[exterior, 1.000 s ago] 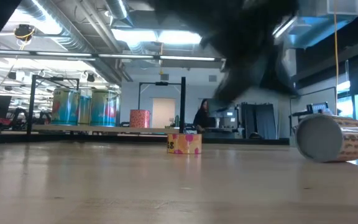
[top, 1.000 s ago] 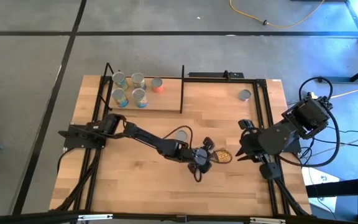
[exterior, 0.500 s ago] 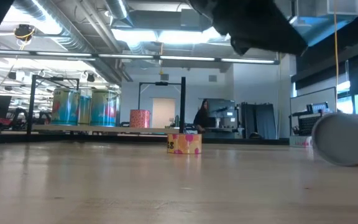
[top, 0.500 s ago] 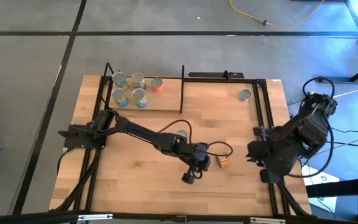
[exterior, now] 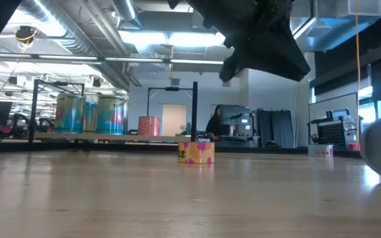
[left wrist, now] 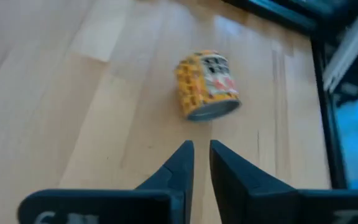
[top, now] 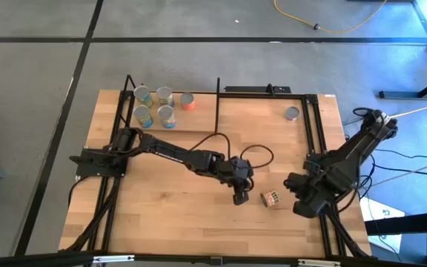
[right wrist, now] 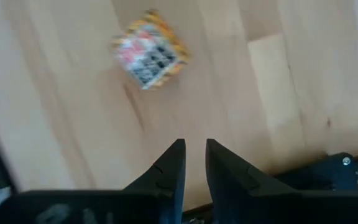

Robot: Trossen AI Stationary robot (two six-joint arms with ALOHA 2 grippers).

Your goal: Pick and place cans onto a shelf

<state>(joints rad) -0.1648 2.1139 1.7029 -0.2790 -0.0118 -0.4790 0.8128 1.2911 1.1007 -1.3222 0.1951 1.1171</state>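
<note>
The wooden table [top: 161,215] carries the shelf [top: 199,120] at its far left corner, with five cans [top: 158,107] standing upright on the board. The left arm reaches across to the table's middle, its left gripper [top: 241,197] empty with the jaws nearly together. The right gripper [top: 296,199] sits near the table's right edge, jaws likewise narrow and empty. Between them a yellow-labelled can [top: 272,199] lies on its side, touching neither. Another can [top: 293,113] stands at the far right corner.
</note>
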